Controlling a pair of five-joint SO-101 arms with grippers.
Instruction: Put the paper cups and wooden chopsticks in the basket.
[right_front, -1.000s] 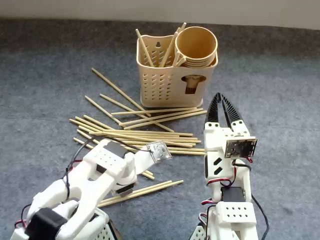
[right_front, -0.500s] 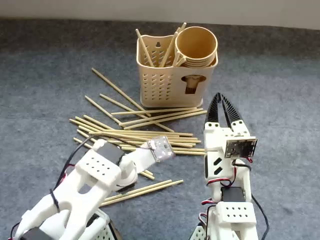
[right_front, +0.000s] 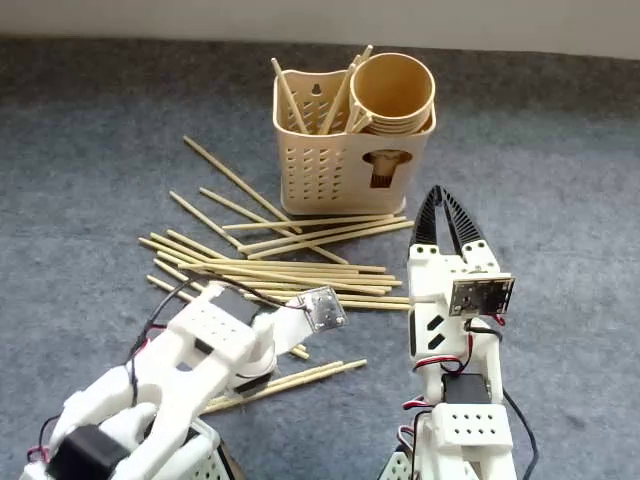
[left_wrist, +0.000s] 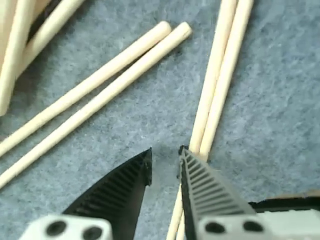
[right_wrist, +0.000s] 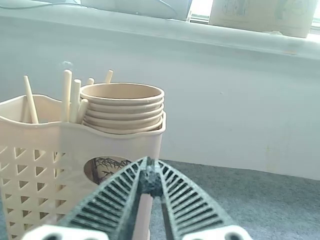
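A cream perforated basket (right_front: 320, 175) stands at the back and holds a stack of paper cups (right_front: 393, 92) and several wooden chopsticks (right_front: 290, 97). More chopsticks (right_front: 270, 268) lie scattered on the grey carpet in front of it. My left arm (right_front: 215, 340) bends down over a loose pair (right_front: 310, 376). In the left wrist view, my left gripper (left_wrist: 165, 154) is narrowly open just above the carpet; one pair of chopsticks (left_wrist: 217, 90) runs under one finger, and nothing lies between the tips. My right gripper (right_front: 441, 203) is shut and empty, pointing at the basket (right_wrist: 60, 160) and cups (right_wrist: 122, 105).
Grey carpet covers the whole work area, with bare room to the far left and right of the basket. Another pair of chopsticks (left_wrist: 100, 85) lies diagonally beside the left gripper. A pale wall (right_wrist: 240, 100) rises behind the basket.
My left arm lifted and stretched a little, then settled back down over the loose pair of chopsticks. The right arm, the basket and the chopsticks have not moved.
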